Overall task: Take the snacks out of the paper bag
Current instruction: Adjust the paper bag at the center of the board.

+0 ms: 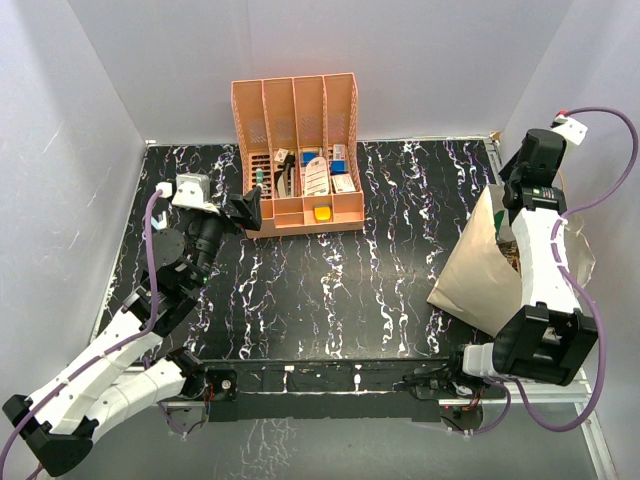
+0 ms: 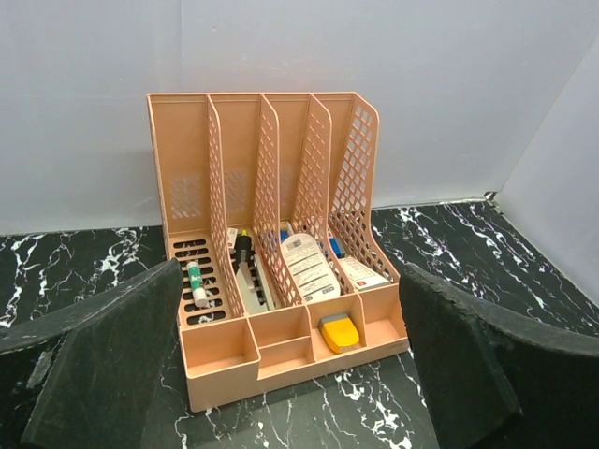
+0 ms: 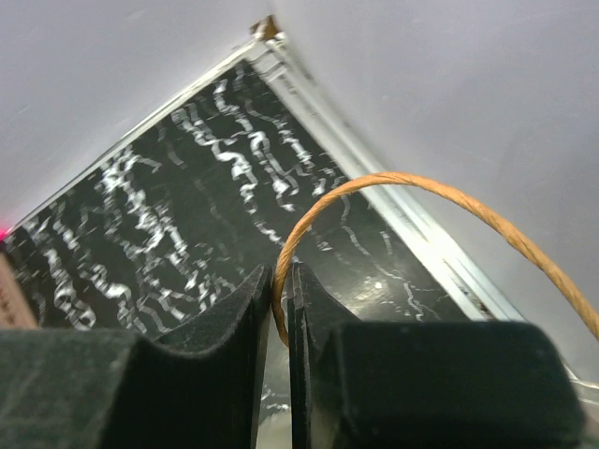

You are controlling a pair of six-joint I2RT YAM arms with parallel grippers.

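Paper bag (image 1: 478, 272) stands on the desk beneath the right arm; snacks partly visible inside. Right tool (image 3: 281, 281) at bag's top, pads pinched together on cord handle (image 3: 421, 182). Left tool (image 1: 246, 208) spread apart, well away from bag, facing peach organizer (image 1: 297, 130). Right arm nearer.

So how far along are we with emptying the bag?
Nothing looks done: no snacks lie on the table. In hand: the right hand is shut on the cord handle of the paper bag. The left hand is open, facing the peach organizer, away from the bag. Left: every packet; some show in the bag's mouth.
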